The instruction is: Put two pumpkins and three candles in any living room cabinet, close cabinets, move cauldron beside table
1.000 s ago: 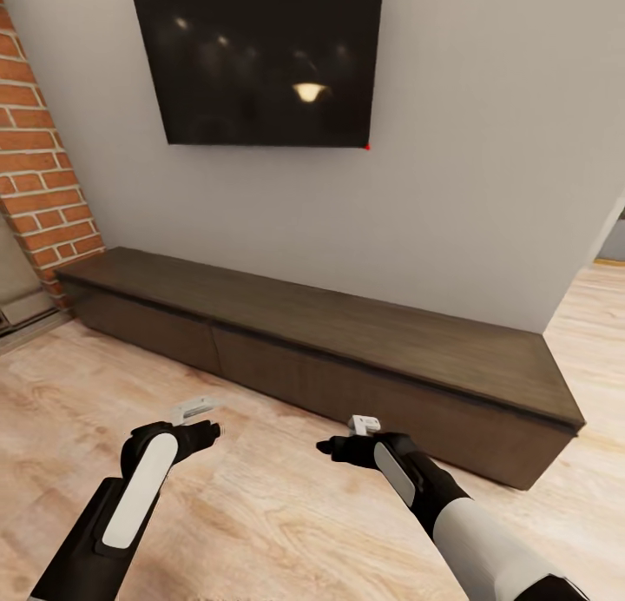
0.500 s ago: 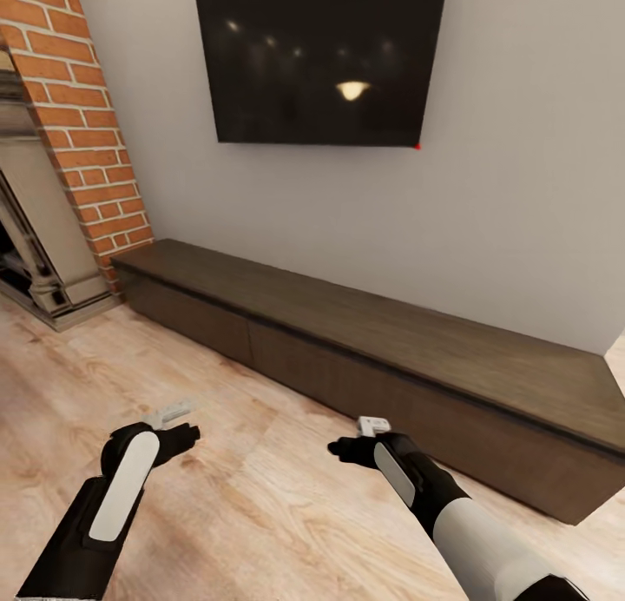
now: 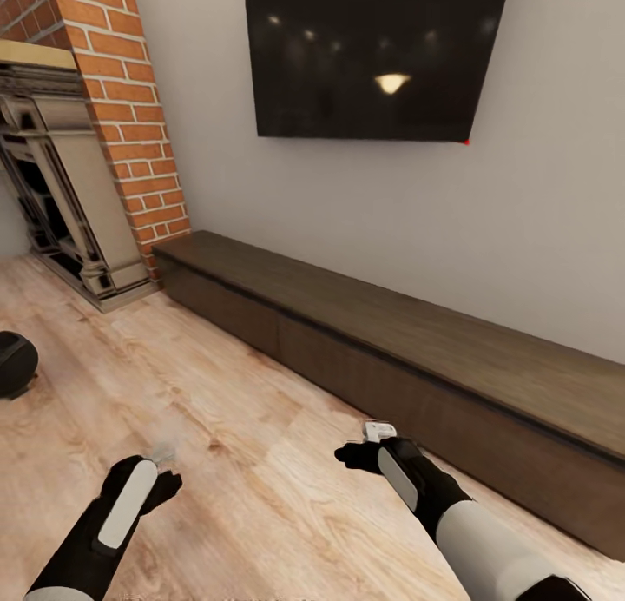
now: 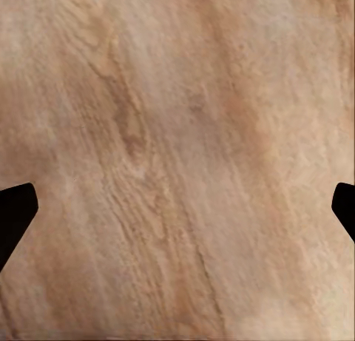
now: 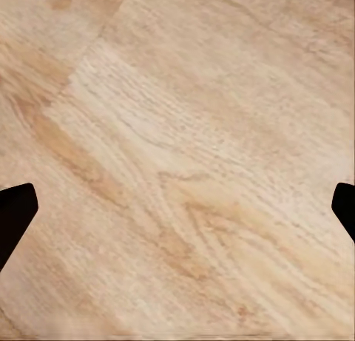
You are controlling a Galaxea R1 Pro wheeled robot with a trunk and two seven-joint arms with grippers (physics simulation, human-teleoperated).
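The long low dark-brown cabinet runs along the grey wall, all its drawer fronts closed and its top bare. The black round cauldron sits on the wood floor at the left edge, partly cut off. My left gripper hovers low over the floor, well to the right of the cauldron. My right gripper hangs in front of the cabinet's middle. In both wrist views the left gripper and right gripper stand open over bare floorboards, holding nothing. Pumpkins, candles and table are out of view.
A black TV hangs on the wall above the cabinet. A red brick column and a carved fireplace stand at the back left. Light wood floor stretches between me and the cabinet.
The camera has swung left, shifting cabinet and TV rightward in the picture; the fireplace and the cauldron have come into view. My left arm sits lower in the picture.
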